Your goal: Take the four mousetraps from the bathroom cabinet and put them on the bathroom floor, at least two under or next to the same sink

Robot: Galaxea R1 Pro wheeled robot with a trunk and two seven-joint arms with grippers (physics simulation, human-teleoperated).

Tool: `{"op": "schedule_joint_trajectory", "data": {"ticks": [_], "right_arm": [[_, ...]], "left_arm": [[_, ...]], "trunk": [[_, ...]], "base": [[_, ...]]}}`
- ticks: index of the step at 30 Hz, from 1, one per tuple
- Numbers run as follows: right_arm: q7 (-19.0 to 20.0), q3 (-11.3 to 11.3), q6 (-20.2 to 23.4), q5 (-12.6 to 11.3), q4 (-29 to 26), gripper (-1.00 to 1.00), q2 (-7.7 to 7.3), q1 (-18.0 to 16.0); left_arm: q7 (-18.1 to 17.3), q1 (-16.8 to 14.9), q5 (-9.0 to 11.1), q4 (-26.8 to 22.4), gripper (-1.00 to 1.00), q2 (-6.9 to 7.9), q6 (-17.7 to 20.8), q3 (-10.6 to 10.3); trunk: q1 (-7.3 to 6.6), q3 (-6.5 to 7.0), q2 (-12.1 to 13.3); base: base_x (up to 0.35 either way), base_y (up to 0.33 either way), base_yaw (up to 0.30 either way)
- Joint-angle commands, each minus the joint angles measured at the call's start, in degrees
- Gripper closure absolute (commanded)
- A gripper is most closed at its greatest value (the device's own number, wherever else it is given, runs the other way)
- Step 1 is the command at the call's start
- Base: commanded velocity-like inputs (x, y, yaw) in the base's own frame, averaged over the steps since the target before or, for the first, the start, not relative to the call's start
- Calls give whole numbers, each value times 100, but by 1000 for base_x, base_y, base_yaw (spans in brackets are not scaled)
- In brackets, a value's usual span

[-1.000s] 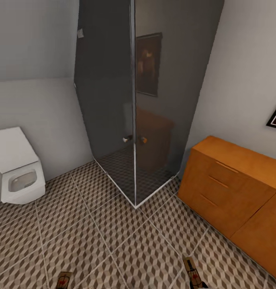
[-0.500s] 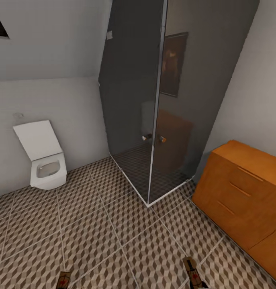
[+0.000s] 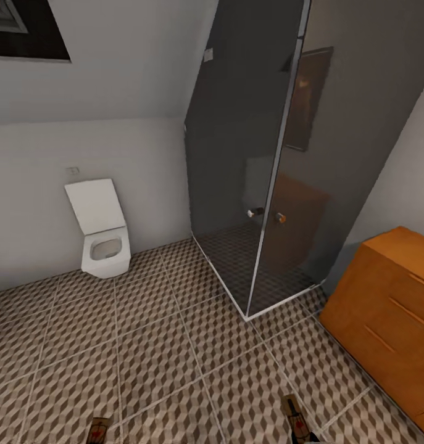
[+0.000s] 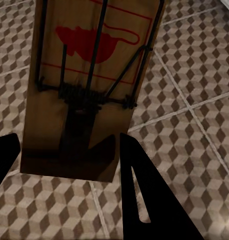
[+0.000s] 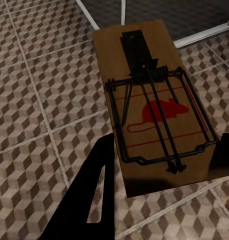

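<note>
head view: a trap in each gripper over bathroom tiles

nearest, the left gripper (image 4: 64,165) clamps one mousetrap (image 4: 89,80); the right gripper (image 5: 164,165) clamps the other mousetrap (image 5: 154,107), above the bathroom floor (image 3: 174,345). right stands the cabinet (image 3: 390,308); farther off, shower (image 3: 261,185) and toilet (image 3: 103,231).

No readable words, brand names or numbers are found anywhere in these views. The only printed sign is a red mouse silhouette with thin red lines, carried on the wooden face of each mousetrap: one mousetrap (image 4: 89,75) is seen in the left wrist view and another mousetrap (image 5: 154,110) in the right wrist view. On both, the mark is partly crossed by the dark wire parts.
</note>
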Motion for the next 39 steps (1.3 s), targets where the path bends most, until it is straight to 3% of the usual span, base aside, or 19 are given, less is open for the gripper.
{"op": "schedule_joint_trajectory", "data": {"ticks": [1,39], "right_arm": [[-45,49,-15,-34,-4,100,-7,-4],[-40,49,-15,-29,22,100,2,-1]], "left_arm": [[-60,-7,63,20,100,-5,-15,-23],[-60,-10,63,20,100,-9,-15,-23]], "trunk": [[3,-11,-11],[3,-11,-11]], "base": [[0,0,289],[0,0,284]]}}
